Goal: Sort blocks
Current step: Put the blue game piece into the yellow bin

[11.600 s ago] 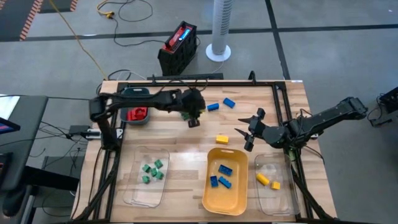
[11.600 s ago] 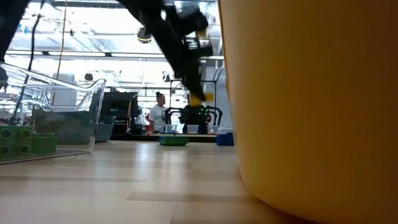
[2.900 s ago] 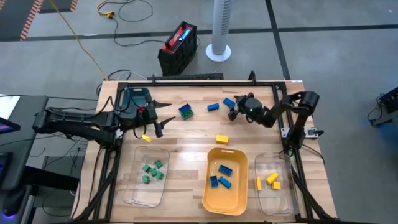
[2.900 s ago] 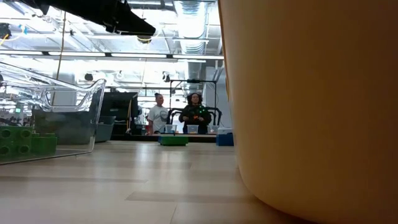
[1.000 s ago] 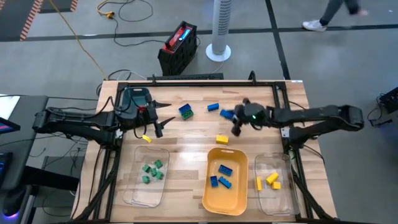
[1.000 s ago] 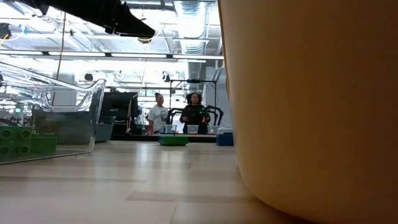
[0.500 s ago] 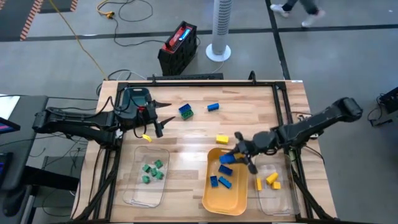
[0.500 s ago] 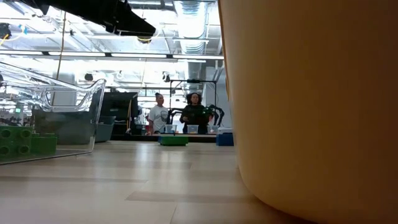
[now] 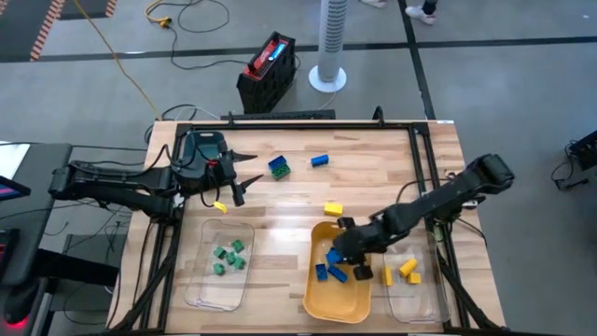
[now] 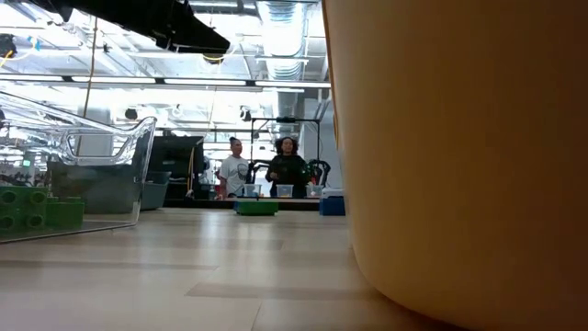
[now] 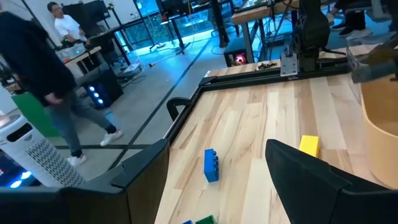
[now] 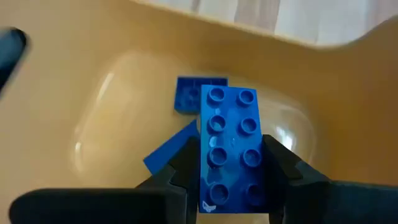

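right gripper (image 12: 231, 186) clamped on a blue block (image 12: 231, 146), studs facing the wrist cam, hanging over the yellow tray (image 9: 322, 301) near the table's front edge, above the blue blocks (image 9: 326, 271) already lying in it; risk: if let go from this height it could land on those and bounce or tip toward the tray rim; a tilted release may leave it on edge; block's long axis runs along the fingers, pointing out away from the wrist, pinched across its short sides; left gripper (image 9: 231, 176) waits, fingers apart, by the table's back-left corner; loose blocks remain near the back edge, e.g. blue one (image 9: 320, 161).
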